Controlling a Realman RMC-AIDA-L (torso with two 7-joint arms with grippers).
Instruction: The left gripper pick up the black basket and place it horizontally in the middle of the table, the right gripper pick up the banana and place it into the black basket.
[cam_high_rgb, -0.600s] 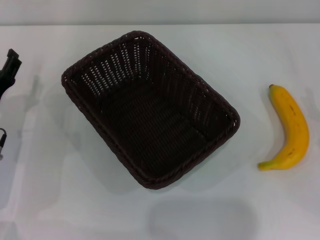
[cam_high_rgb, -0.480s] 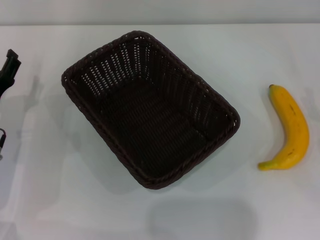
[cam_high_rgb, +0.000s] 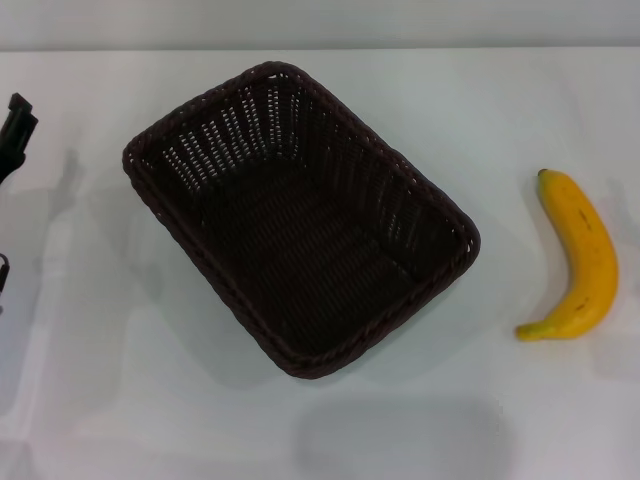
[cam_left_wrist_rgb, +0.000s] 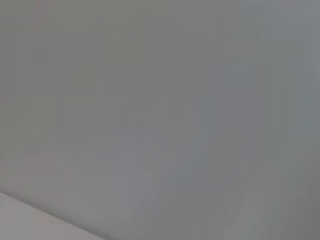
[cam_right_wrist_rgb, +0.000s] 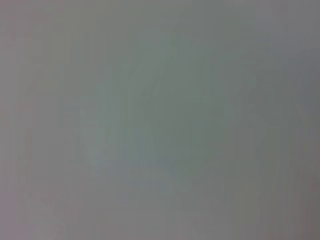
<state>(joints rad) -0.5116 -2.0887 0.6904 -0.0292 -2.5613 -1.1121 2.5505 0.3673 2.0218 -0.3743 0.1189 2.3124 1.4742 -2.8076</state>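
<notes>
Head camera steeply down on the table; both wrist views blank grey, nothing shared.

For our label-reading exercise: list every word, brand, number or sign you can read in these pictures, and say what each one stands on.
There is no readable text in any view.
The black basket: plain woven wicker, no label.
The banana: no sticker, only small brown specks.
The table: bare white, no markings.
The left claw, at the table's left edge: no lettering visible.
Both wrist views show only a featureless grey surface.
</notes>
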